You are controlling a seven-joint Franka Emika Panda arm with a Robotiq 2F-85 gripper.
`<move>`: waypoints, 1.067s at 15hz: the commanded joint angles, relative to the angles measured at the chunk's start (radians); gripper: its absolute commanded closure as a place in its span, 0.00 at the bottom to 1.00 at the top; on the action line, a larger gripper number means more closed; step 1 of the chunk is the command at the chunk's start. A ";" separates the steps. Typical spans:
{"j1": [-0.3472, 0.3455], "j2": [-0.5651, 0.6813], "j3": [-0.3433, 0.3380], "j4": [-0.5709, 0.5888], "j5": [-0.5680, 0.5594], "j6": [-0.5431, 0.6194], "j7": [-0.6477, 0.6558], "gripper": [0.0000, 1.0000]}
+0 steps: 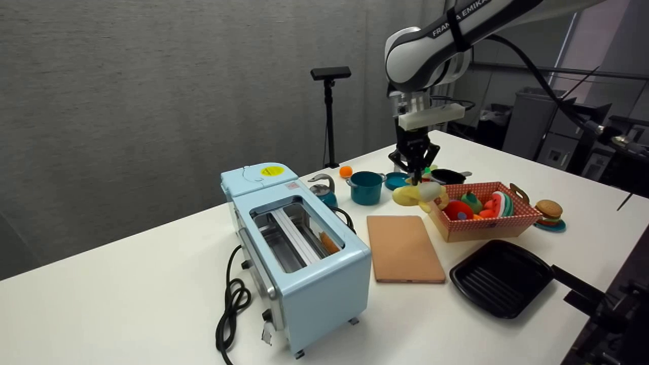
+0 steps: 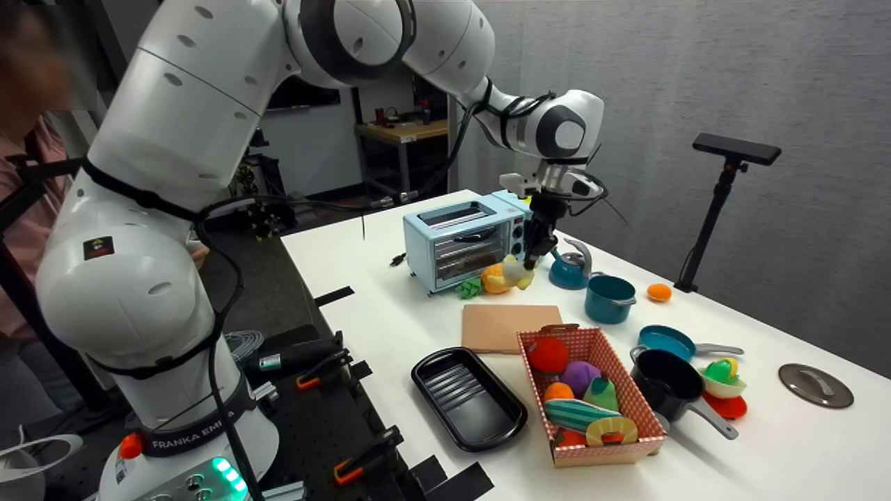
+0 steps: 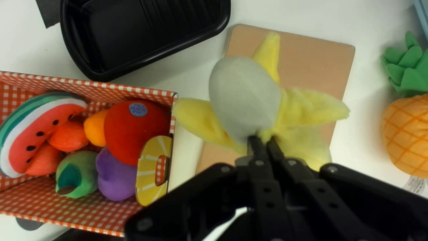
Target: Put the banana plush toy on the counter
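Observation:
The banana plush toy (image 3: 245, 95), yellow peel flaps around a pale body, hangs from my gripper (image 3: 261, 140) in the wrist view. The fingers are shut on a pinch of its yellow cloth. It shows in both exterior views, a yellow and pale bundle (image 1: 408, 195) under the fingertips (image 1: 416, 180) and a pale bundle (image 2: 515, 270) near the toaster. The toy is held in the air, over the wooden board (image 3: 314, 57) as the wrist view sees it. The counter (image 1: 142, 309) is the large white tabletop, also seen in an exterior view (image 2: 397, 348).
A red-checked basket (image 2: 605, 454) of plush foods stands beside the board. A black grill pan (image 1: 499, 284) lies near both. The blue toaster (image 1: 324, 289) stands beside the board, with a pineapple plush (image 3: 406, 134) near it. A teal pot (image 2: 607, 304) and kettle (image 2: 567, 271) stand behind.

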 commanded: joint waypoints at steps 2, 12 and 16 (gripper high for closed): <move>0.019 0.066 0.005 0.103 -0.035 -0.077 0.009 0.99; 0.028 0.096 0.003 0.155 -0.047 -0.146 0.011 0.40; 0.027 0.090 0.004 0.153 -0.043 -0.160 0.014 0.10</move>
